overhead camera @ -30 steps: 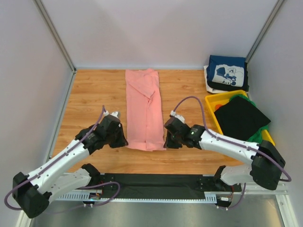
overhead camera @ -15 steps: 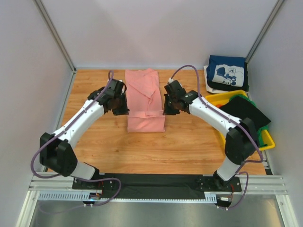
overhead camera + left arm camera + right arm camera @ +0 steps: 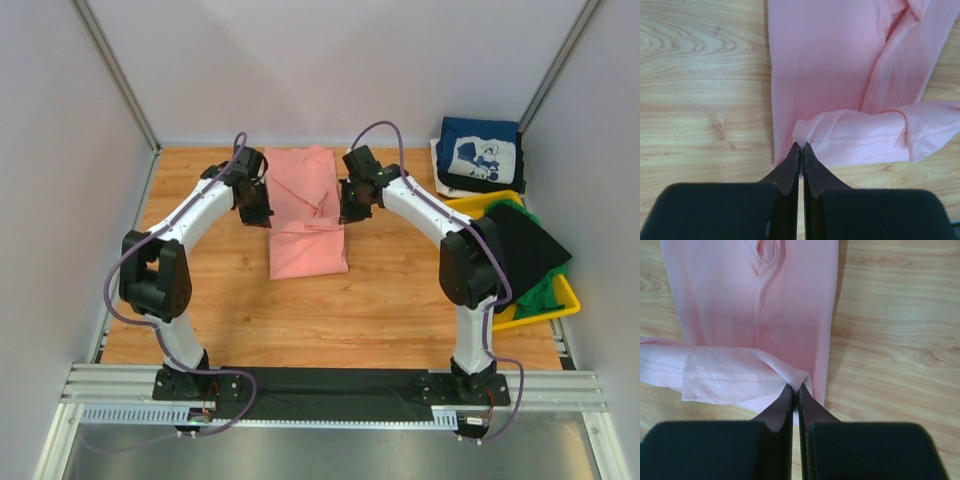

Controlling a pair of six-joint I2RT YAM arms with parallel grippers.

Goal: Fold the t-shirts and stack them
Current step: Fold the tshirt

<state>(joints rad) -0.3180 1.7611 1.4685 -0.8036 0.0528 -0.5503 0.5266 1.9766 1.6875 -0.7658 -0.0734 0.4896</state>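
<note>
woodgrain table (image 3: 205, 310); left tool (image 3: 799, 146) and right tool (image 3: 795, 387) pinch soft pink t-shirt (image 3: 815, 70) hem

Pink shirt (image 3: 306, 245) flat on table (image 3: 200, 300), long axis running away from arm bases, near part doubled over. Left gripper (image 3: 262, 214) at shirt's left edge, right gripper (image 3: 344, 212) at right edge, both touching cloth; both jaws shut. Navy shirt (image 3: 478, 150), white print, on white shirt (image 3: 441, 172) in far right corner. Yellow bin (image 3: 462, 208) just nearer, holding black shirt (image 3: 518, 248) over green shirt (image 3: 540, 288).
</note>
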